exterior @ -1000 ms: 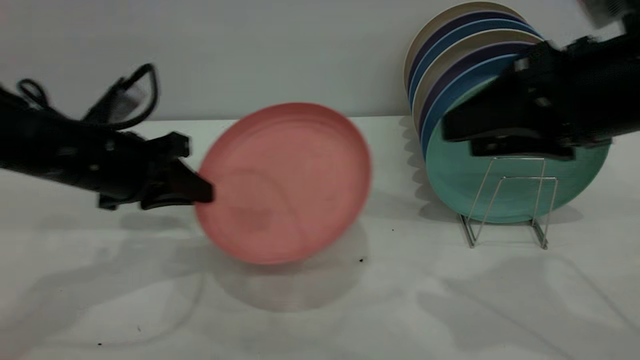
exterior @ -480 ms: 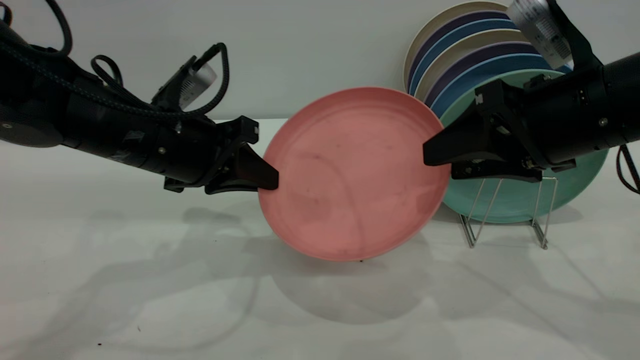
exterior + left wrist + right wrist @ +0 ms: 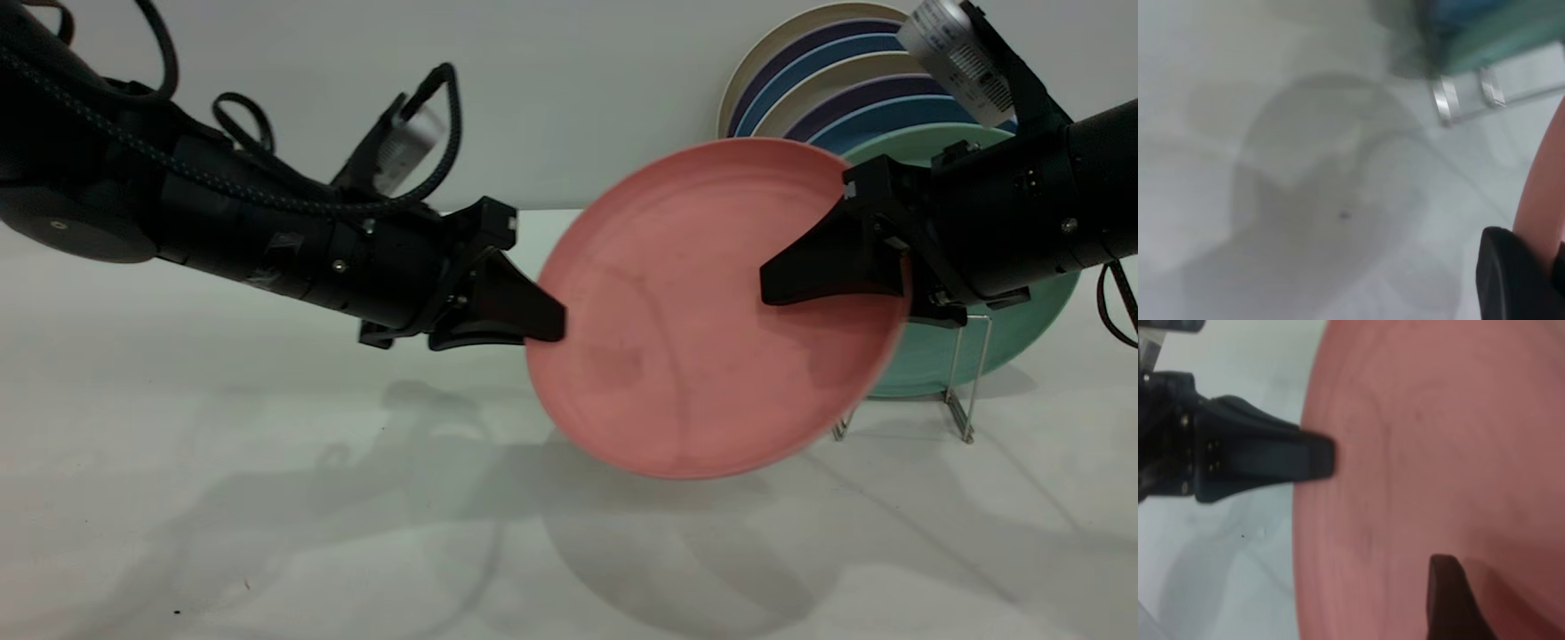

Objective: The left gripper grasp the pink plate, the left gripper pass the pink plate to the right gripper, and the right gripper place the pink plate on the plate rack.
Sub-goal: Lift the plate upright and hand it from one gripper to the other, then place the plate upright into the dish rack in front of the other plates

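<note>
The pink plate hangs tilted above the table, its face toward the exterior camera. My left gripper is shut on its left rim; in the left wrist view one of its fingers presses the plate's edge. My right gripper straddles the right rim, one finger across the plate's face, the other hidden behind it. In the right wrist view that finger casts a shadow on the plate, so it stands off the surface, and the left gripper shows opposite. The plate rack stands behind on the right.
A mint-green plate stands upright in the rack, with several beige, purple and blue plates behind it against the wall. The rack's front loops and base rails stick out toward the camera. The white table spreads out in front.
My left arm has carried the pink plate right and slightly up. Its right rim now sits between the right gripper's fingers, and the plate covers part of the green plate and rack.
</note>
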Controlling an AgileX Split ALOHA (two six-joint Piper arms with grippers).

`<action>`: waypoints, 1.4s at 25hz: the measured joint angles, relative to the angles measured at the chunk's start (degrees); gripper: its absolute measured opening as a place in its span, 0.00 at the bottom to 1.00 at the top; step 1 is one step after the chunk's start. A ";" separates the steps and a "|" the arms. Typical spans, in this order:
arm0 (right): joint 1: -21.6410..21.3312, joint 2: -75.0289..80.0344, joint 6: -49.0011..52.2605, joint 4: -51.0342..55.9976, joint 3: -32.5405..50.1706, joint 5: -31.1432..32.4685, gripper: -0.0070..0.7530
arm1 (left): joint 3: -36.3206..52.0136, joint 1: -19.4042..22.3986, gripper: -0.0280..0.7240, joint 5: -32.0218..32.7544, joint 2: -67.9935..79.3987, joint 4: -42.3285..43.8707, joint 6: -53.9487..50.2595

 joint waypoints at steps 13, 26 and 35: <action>-0.28 -0.05 -0.06 0.05 0.00 3.75 0.30 | -1.00 0.69 0.06 4.38 0.12 0.12 1.45; -10.49 -2.68 -2.30 -11.98 -0.19 7.43 0.20 | -1.48 6.60 0.38 17.71 -0.01 0.76 0.04; -17.95 -11.53 -23.31 -30.39 -0.19 10.79 0.20 | -1.48 17.56 0.70 12.18 -0.01 7.97 -5.67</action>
